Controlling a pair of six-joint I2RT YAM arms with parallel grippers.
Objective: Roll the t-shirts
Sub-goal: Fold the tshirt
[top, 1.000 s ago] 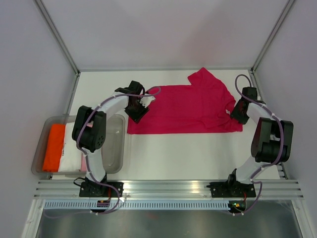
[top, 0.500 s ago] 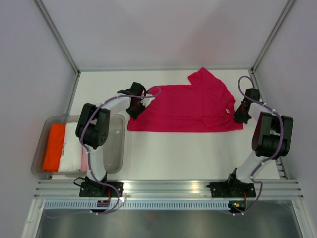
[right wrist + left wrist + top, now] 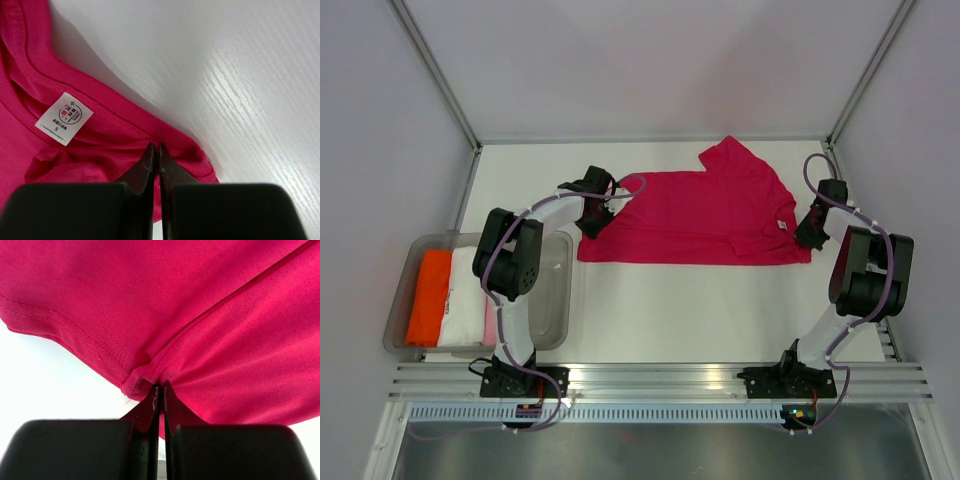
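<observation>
Top camera: fixed high behind the arm bases [image 3: 525,380], looking down over the whole table [image 3: 660,310]. Wrist cameras look forward past the left gripper [image 3: 160,392] and right gripper [image 3: 155,150] at very close range — all three views share the pink t-shirt [image 3: 690,220].

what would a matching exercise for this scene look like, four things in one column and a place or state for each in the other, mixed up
Column one
1. left pincer
2. right pincer
3. clear tub
4. size label

Column two
a. holds folded orange cloth
b. shut on the t-shirt beside its collar
c. white, printed with an S, just inside the neckline
d. shut on the t-shirt's end far from the collar

Pairs: 1-d, 2-b, 3-a, 4-c
</observation>
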